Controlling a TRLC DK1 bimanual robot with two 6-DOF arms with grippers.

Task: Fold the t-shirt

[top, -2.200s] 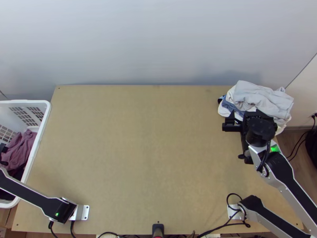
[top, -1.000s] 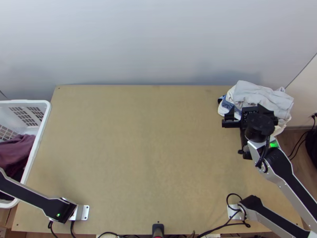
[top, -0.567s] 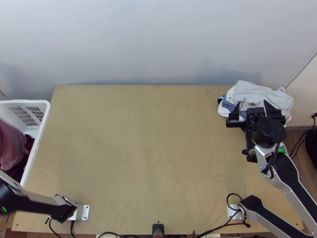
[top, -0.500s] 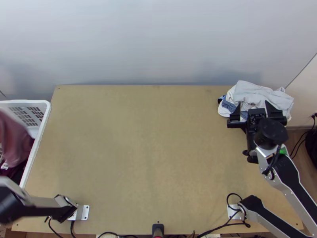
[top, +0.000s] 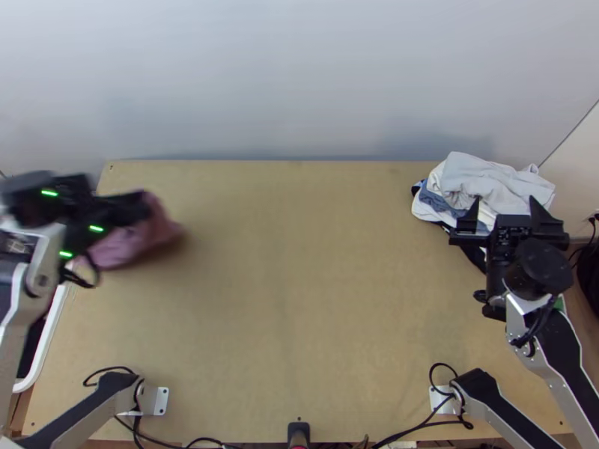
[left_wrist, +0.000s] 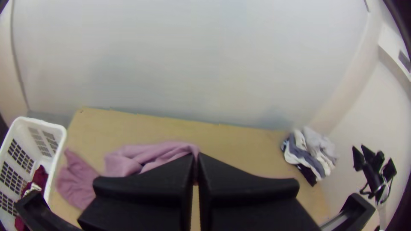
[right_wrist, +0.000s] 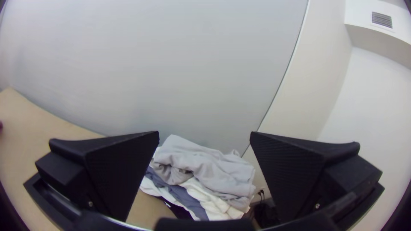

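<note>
In the top view my left gripper is over the table's left part, with the bunched pink t-shirt hanging from it. In the left wrist view my left gripper is shut on an edge of the pink t-shirt, which trails off loosely toward the basket. My right gripper stands open in the top view, just in front of the clothes pile at the far right corner. In the right wrist view, nothing is between the fingers of my right gripper.
A pile of grey, white and blue clothes lies at the table's far right corner. A white basket with dark red cloth inside stands at the left edge. Bare tabletop stretches across the middle.
My left gripper has risen out of the basket and swung right over the table, bringing the pink t-shirt along. The right gripper has shifted slightly right and up.
</note>
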